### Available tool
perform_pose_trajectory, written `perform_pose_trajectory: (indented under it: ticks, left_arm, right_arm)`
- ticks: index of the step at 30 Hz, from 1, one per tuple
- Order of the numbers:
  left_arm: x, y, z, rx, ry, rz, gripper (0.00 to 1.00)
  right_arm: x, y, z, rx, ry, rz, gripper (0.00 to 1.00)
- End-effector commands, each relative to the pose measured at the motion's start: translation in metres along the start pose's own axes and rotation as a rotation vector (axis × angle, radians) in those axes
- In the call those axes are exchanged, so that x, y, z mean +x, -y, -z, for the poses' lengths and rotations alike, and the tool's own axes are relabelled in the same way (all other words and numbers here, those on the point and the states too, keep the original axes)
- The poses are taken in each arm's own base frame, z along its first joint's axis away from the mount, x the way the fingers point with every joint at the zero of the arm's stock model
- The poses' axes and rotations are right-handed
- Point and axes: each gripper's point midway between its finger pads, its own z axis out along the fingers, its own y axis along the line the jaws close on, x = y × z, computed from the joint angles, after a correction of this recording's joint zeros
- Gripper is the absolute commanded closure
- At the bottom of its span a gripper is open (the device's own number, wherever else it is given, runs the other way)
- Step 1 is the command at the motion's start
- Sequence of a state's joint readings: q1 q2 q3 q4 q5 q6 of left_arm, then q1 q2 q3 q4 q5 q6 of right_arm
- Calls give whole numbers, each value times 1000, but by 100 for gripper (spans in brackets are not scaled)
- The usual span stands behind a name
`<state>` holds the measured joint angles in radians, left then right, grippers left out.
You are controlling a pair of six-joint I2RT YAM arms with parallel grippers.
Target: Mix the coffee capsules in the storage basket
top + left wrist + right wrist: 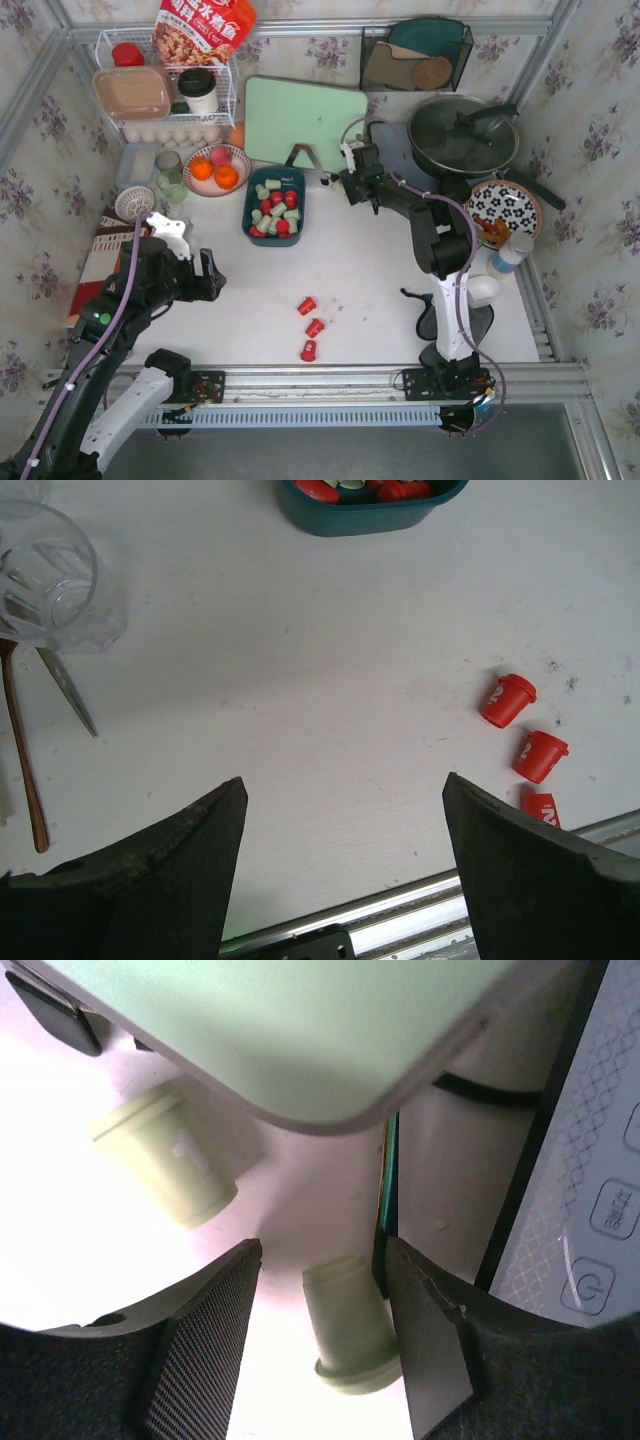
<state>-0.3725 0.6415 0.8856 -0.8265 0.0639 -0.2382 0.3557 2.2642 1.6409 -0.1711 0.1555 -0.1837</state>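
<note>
- White tabletop [380, 300] is taken up at its far middle by the storage basket [360, 522], against which every other place below is given.
- Behind the basket, a pale green cutting board [305, 120] is propped upright.
- Inside the basket, coffee capsules [275, 205] of both colours are seen lying jumbled together, red among pale green, so some mixing is judged to be done already.
- Well to the near left of the basket, the left gripper [342, 783] is held over bare table with its jaws spread wide and nothing between them.
- Just beside the basket's right wall, at the foot of the board, the right gripper [322, 1255] is lowered with its jaws parted narrowly about one pale green capsule [350, 1335]; a gap is seen on one side, so no firm grip is shown.
- A second pale green capsule [165, 1165] is seen lying on its side near the first, likewise outside the basket.
- Near and to the right of the basket, well apart from it, three red capsules [306, 305] are left lying in a loose row.
- Five capsules are thus counted outside, and the task is judged unfinished until they are gathered in.
</note>
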Motion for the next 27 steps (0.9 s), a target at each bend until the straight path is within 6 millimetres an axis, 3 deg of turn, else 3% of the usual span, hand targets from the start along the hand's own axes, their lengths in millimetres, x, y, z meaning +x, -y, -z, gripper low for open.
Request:
perform_pose_trajectory:
  ticks: [1, 6, 11, 16, 19, 22, 27]
  left_arm:
    - [-7, 1, -1, 3, 28, -7, 18]
    - [-7, 1, -2, 3, 27, -6, 19]
    - [-7, 0, -1, 2, 28, -4, 18]
    - [-7, 0, -1, -1, 28, -3, 18]
    - [-7, 0, -1, -2, 29, -3, 18]
    - [-7, 0, -1, -3, 30, -3, 18]
    - [-7, -1, -2, -7, 28, -4, 18]
  right_arm:
    - [49, -5, 10, -60, -169, -79, 39]
    - [60, -5, 13, -73, -187, -112, 43]
    - [57, -8, 20, -94, -168, -121, 56]
    - [37, -9, 32, -116, -104, -140, 71]
    - [21, -15, 41, -139, -61, -152, 75]
    - [-3, -34, 56, -186, 2, -149, 75]
    - [-68, -102, 94, -322, 187, -86, 76]
